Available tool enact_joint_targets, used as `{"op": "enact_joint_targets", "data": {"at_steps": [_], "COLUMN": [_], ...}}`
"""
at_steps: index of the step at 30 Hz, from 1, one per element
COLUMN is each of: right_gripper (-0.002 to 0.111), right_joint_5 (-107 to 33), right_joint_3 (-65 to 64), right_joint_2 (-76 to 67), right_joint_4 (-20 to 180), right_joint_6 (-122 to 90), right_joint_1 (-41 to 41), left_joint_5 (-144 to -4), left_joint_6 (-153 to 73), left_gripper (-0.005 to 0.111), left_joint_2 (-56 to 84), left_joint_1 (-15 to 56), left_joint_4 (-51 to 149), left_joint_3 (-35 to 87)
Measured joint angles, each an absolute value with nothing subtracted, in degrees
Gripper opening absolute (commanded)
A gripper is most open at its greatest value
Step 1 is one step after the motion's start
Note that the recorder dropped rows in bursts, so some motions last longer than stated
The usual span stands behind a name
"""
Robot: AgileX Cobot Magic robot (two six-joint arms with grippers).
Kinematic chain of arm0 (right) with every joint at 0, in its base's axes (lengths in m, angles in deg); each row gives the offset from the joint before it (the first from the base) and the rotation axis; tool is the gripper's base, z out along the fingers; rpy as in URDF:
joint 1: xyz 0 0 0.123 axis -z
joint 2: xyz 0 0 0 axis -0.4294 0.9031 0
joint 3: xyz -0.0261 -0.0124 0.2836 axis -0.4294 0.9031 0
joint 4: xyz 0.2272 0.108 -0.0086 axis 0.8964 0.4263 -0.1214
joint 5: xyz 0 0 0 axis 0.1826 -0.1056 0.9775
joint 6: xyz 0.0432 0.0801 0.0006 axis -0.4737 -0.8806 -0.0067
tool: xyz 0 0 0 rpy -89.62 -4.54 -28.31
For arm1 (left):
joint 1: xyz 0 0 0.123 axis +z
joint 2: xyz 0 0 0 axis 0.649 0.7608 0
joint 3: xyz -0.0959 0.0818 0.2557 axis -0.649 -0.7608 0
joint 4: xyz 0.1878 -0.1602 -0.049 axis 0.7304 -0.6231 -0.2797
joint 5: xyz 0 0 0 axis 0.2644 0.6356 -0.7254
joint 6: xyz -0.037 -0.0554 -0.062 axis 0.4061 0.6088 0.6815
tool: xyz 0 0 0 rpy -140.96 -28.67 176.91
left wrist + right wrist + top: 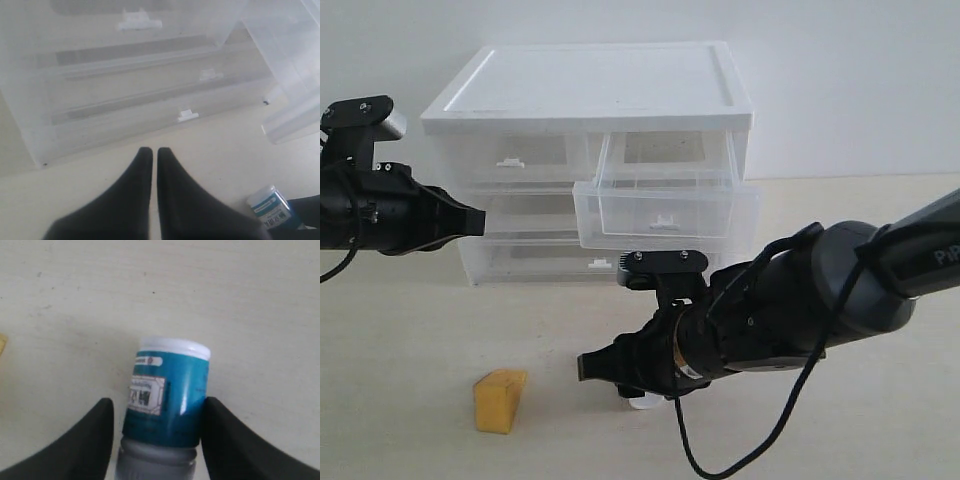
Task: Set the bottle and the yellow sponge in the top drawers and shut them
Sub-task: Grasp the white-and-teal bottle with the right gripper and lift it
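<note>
The bottle (167, 390), white with a teal-blue label, lies on the table between the fingers of my open right gripper (160, 402). One finger touches its label and the other stands a little off it. In the exterior view only its white end (640, 402) peeks out under that gripper (610, 372). The yellow sponge (500, 400) lies on the table to the left of it, apart from both grippers. The right top drawer (665, 205) is pulled out and the left top drawer (510, 155) is pushed in. My left gripper (151, 151) is shut and empty, hovering left of the chest (590, 85).
The white-topped chest stands at the back of the pale table (400, 340), with two full-width drawers (535, 255) pushed in below the top pair. The pulled-out drawer overhangs the table above my right arm (840, 290). A white wall is behind.
</note>
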State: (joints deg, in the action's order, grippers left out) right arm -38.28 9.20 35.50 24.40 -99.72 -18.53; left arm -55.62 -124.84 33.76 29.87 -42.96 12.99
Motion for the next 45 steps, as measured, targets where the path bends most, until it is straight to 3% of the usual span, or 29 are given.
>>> {"op": "enact_joint_targets", "data": {"at_steps": [3, 4, 12, 27, 45], "right_gripper": [0.005, 0.000, 0.000, 0.000, 0.000], "right_joint_5": [-38.28, -38.28, -36.62, -41.87, -66.12], "right_joint_3": [9.10, 9.11, 11.12, 13.19, -9.44], "right_joint_2": [35.50, 35.50, 33.83, 14.58, 10.14], "right_joint_4": [24.40, 24.40, 24.40, 23.79, 39.12], "right_joint_6": [-99.72, -99.48, -97.65, -91.66, -57.12], "right_joint_1": [-18.53, -18.53, -18.96, -25.48, -24.45], "left_joint_5": [-55.62, -55.62, -56.03, -56.72, -56.59], "left_joint_6": [-124.84, -124.84, -124.84, -124.84, -124.58], "left_gripper": [0.004, 0.004, 0.004, 0.004, 0.004], "left_joint_2": [33.76, 33.76, 33.76, 33.76, 33.76], "left_joint_1": [29.87, 29.87, 29.87, 29.87, 29.87], "left_joint_4": [-42.96, -42.96, -42.96, -42.96, -43.19], "left_joint_3": [12.99, 12.99, 12.99, 12.99, 12.15]}}
